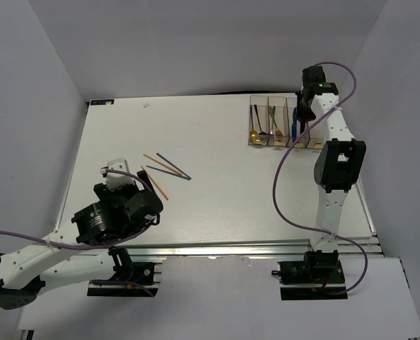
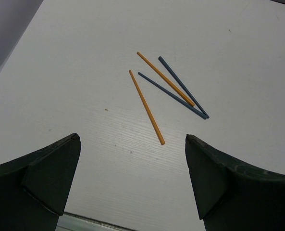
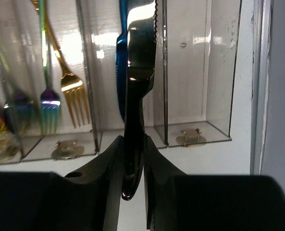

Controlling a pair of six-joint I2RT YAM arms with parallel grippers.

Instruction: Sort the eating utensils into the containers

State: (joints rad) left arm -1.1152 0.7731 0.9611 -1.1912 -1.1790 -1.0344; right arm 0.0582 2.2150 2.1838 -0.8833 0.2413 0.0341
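Knife (image 3: 140, 72), black and serrated, is clamped at its handle end by the closed right gripper (image 3: 132, 144), blade lined up with the third of the bins (image 1: 266, 103) at the far right. That bin holds a blue knife (image 3: 121, 57), and forks (image 3: 72, 91) fill the one to its left, so I judge like goes with like. Four chopsticks (image 2: 166, 79) lie loose on the table (image 1: 195, 134) left of centre; the left gripper (image 2: 131, 144) hangs near them, jaws wide apart and holding nothing, placed, I judge, for a pick.

Rear overhead, close wrist views; chopsticks (image 2: 146, 107) shared
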